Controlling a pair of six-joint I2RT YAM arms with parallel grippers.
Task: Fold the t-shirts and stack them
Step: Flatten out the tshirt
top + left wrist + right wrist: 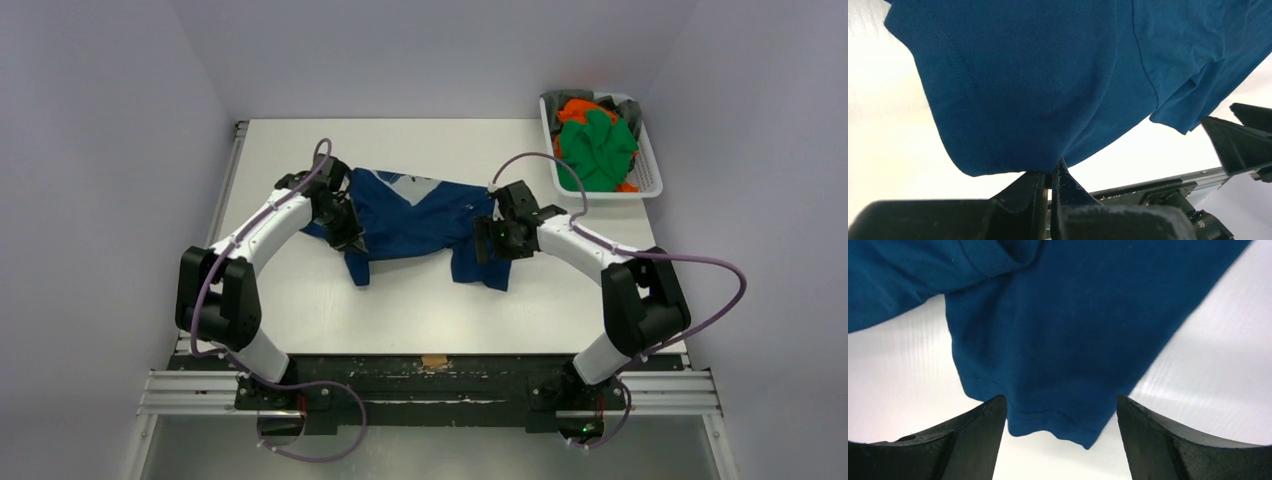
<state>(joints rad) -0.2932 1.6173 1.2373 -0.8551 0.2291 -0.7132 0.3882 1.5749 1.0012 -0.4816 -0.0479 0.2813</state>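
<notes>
A dark blue t-shirt (420,225) lies crumpled across the middle of the white table. My left gripper (352,238) is at its left side, shut on a pinch of the blue cloth (1013,100) at the hem. My right gripper (490,240) is at the shirt's right side, open, with a blue sleeve or corner (1058,365) lying between the two fingers (973,440) and touching neither. More t-shirts, green (598,148) and orange, are piled in a white basket (650,180) at the back right.
The white basket stands at the table's far right corner, past my right arm. A black rail (430,375) runs along the near table edge. A small tan mark (434,361) sits at the front edge. Pale grey walls surround the table.
</notes>
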